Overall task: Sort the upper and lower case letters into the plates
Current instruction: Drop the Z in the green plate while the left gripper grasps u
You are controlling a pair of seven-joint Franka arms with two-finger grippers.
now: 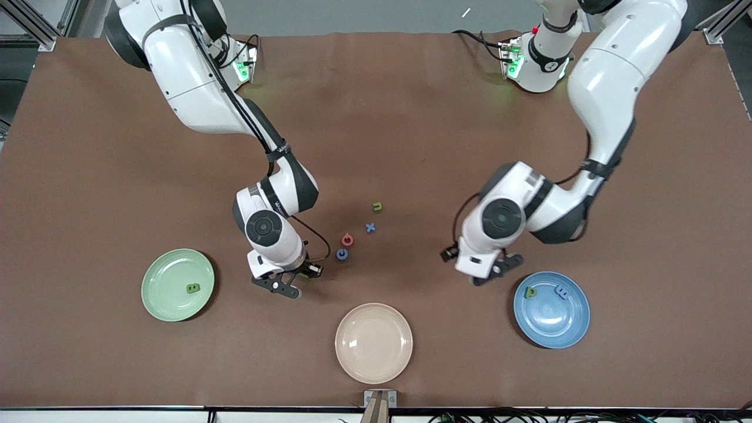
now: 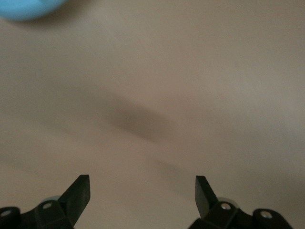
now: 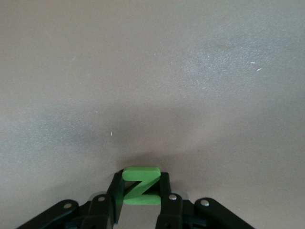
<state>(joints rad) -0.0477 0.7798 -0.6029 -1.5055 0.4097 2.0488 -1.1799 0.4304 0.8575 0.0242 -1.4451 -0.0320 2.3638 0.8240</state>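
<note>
We look down on a brown-covered desk (image 1: pixel 376 106) with the two arms' bases along its farthest edge. Nearest the front camera lies a cream plate (image 1: pixel 373 343), bare. A little farther off, toward the left arm's end, sits the blue plate (image 1: pixel 552 309), holding a green letter (image 1: pixel 531 292) and a blue letter (image 1: pixel 562 291) near its farther rim. Toward the right arm's end sits the pale green plate (image 1: pixel 177 284) with a single dark green letter (image 1: pixel 192 288) on it.

The left hand (image 1: pixel 492 271) hangs over bare desk just beside the blue plate's rim; in its wrist view the fingers (image 2: pixel 78 193) stand wide apart with nothing between them. The right hand (image 1: pixel 288 282) is over the desk between the green plate and the loose letters, and its wrist view shows it clamped on a green Z (image 3: pixel 140 191).

Farther from the camera, in the middle of the desk, four letters lie loose: a blue c (image 1: pixel 342 254), a red letter (image 1: pixel 348 239) close by it, a blue x (image 1: pixel 371 227), and a green u (image 1: pixel 378 206) farthest of all.
</note>
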